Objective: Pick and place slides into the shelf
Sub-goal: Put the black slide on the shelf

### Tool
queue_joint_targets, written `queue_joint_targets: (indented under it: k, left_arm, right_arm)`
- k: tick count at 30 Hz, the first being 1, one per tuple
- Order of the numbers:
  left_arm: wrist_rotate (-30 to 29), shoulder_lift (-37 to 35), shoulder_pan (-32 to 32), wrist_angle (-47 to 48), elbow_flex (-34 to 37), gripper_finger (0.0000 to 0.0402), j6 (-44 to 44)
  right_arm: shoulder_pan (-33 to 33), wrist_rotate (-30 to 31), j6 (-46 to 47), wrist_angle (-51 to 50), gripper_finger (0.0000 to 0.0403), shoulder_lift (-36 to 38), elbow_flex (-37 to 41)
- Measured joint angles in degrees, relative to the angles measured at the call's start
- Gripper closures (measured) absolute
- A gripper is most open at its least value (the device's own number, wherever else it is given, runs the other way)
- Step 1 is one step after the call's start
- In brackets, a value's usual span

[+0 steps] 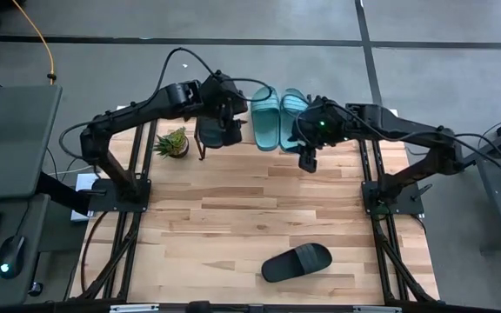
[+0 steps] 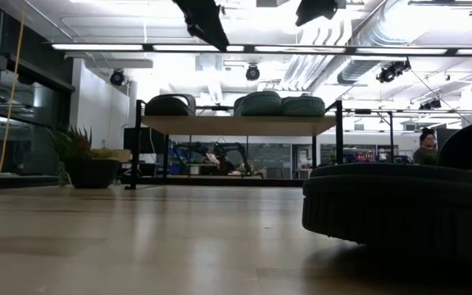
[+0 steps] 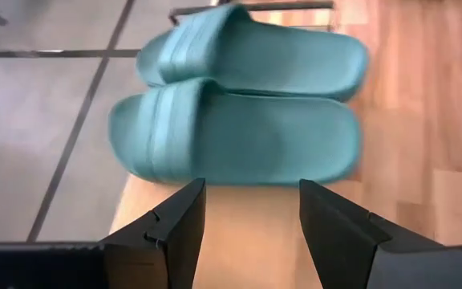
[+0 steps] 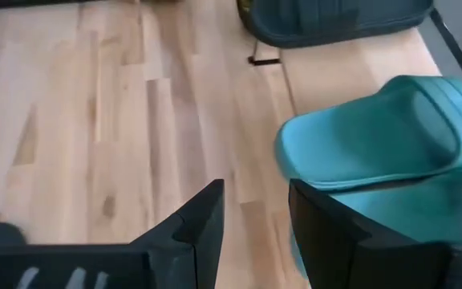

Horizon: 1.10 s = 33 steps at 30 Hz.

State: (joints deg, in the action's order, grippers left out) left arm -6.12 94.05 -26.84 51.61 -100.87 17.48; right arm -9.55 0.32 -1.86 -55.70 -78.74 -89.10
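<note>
Both pincers, left pincer (image 1: pixel 224 117) and right pincer (image 1: pixel 308 156), hang apart and empty over the shelf (image 2: pixel 240 125); the last black slide (image 1: pixel 297 262), lower centre, wants a firm strap grasp.

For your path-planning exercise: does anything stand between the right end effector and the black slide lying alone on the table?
Nothing visible does. The right end effector hangs by the shelf; only bare tabletop lies between it and the black slide.
</note>
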Motion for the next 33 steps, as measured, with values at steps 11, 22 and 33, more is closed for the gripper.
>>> queue_joint_targets:
  k: [11,22,33]
  left_arm:
    - [0.5,-12.5,6.2,-14.6,19.3,0.0218,-2.8]
    - [-4.9,-27.0,16.4,-33.0,42.3,0.0218,-9.3]
    - [-14.5,-29.3,28.2,-44.5,52.5,0.0218,-12.6]
  right_arm:
    - [8.0,1.8,4.9,-2.4,0.0272,0.9,0.0]
    - [14.3,6.0,11.7,-4.6,0.0272,0.9,0.0]
    - [22.9,14.1,17.2,-4.0,0.0272,1.4,2.1]
